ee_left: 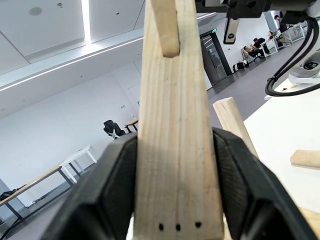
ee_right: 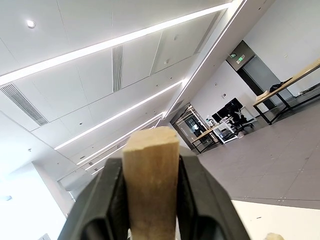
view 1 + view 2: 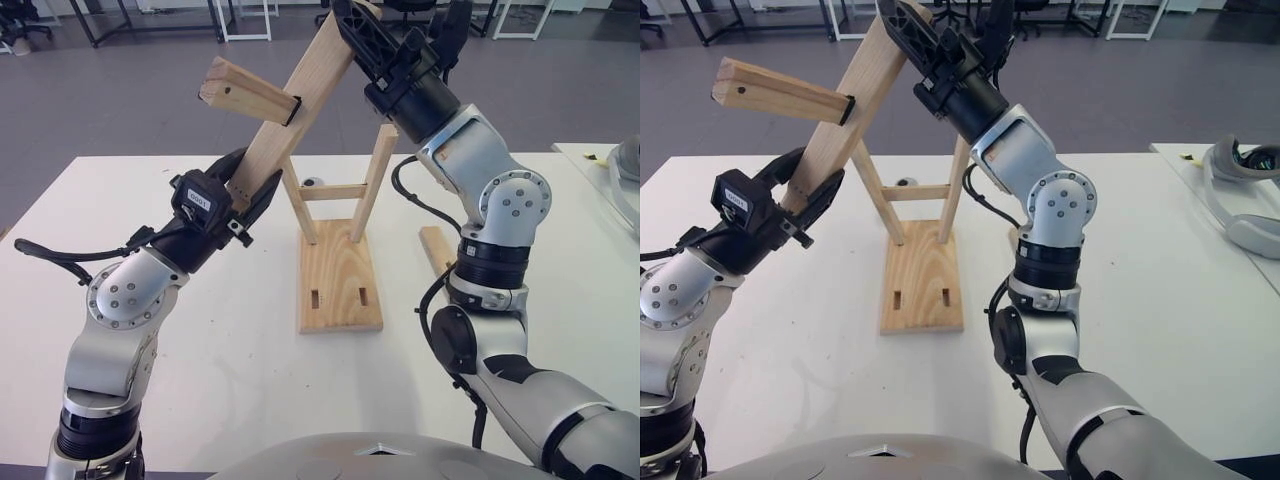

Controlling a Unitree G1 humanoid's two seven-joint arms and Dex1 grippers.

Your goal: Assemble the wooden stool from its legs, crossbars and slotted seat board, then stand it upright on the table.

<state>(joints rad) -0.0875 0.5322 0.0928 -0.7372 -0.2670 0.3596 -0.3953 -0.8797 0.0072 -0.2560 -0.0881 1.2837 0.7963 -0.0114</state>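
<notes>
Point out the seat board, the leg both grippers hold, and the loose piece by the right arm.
seat board point(image 3: 338, 270): left eye view, bare middle.
held leg point(image 3: 272, 150): left eye view, mid-shaft.
loose piece point(image 3: 436, 248): left eye view, top face.

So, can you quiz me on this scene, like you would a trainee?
1. True or false: the seat board lies flat on the table.
2. How many upright legs stand in it? A) one B) two C) four
3. Fill in: the left pincer and the right pincer both clamp one tilted ____.
Key: 1 true; 2 B; 3 leg.
</notes>
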